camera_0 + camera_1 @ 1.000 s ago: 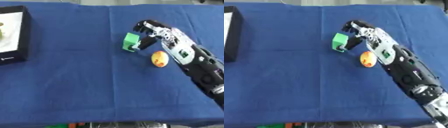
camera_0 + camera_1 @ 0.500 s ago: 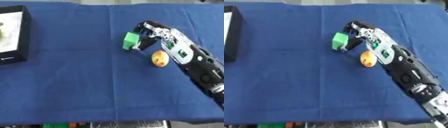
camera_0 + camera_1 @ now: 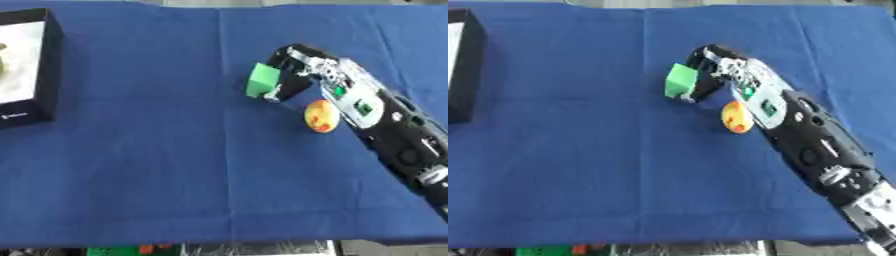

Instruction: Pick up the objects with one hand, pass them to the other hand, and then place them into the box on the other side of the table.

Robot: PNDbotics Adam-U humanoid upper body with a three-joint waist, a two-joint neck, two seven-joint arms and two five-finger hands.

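The right hand [image 3: 302,67], reaching in from the lower right, has its open fingers at the right side of the green block [image 3: 262,80] just right of centre. Nothing looks caught yet — the block could twist out as it lifts. The orange ball [image 3: 320,116] sits just under the wrist and might get nudged and roll. The black box [image 3: 51,70] waits at the upper left — a long carry.

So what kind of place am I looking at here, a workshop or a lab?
Most likely a lab or test bench for robot practice, not a workshop. A plain blue cloth covers the table, with only a green block, a small orange ball and a black box, while the robot's right hand is open beside the block.
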